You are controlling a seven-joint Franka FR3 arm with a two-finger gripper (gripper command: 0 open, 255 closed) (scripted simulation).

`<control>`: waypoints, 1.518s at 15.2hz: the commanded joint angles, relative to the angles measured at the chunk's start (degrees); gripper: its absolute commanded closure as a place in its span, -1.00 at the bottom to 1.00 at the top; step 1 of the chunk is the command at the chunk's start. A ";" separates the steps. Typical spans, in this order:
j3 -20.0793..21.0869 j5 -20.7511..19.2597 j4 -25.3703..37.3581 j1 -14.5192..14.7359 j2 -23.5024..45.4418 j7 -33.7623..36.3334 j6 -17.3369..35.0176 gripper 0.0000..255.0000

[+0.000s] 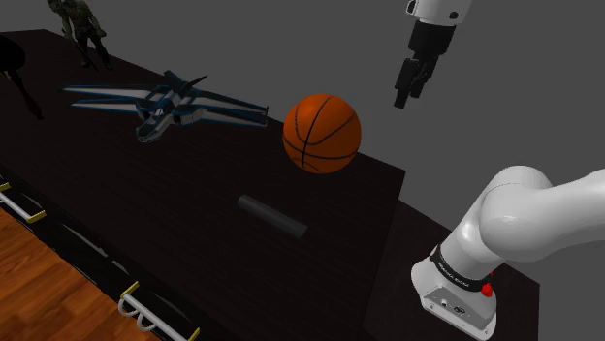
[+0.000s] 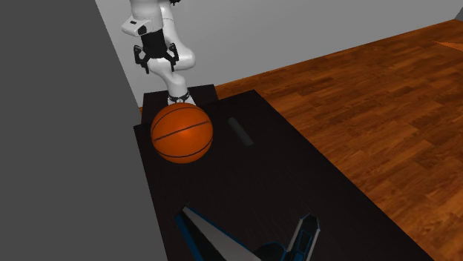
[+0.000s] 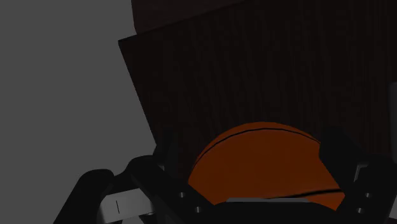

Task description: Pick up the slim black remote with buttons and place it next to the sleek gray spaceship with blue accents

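Observation:
The slim dark remote [image 1: 272,216] [image 2: 240,131] lies flat on the dark table [image 1: 194,213], near the edge closest to the robot stand. The gray spaceship with blue accents [image 1: 165,105] [image 2: 245,241] rests farther along the table, beyond an orange basketball [image 1: 321,133] [image 2: 182,133] [image 3: 261,165]. My gripper [image 1: 403,95] [image 2: 156,63] [image 3: 251,153] hangs high in the air above and beside the basketball, well away from the remote. Its fingers stand apart and hold nothing. In the wrist view the basketball shows past the fingers, far below them.
A dark figurine [image 1: 82,29] stands at the table's far end, and another dark object [image 1: 15,68] is at the shoulder view's left edge. Drawer handles [image 1: 131,300] line the table's front. A grey wall [image 2: 59,111] runs along one side, with wooden floor [image 2: 371,96] on the other.

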 commanded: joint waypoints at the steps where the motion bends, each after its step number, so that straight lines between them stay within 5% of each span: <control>1: 0.00 0.00 0.00 0.00 0.00 0.00 0.00 -1.00; 12: 7.22 7.59 -9.14 5.39 7.34 6.66 17.13 -1.00; 23: 14.96 13.18 -10.00 10.60 22.99 12.29 35.28 -1.00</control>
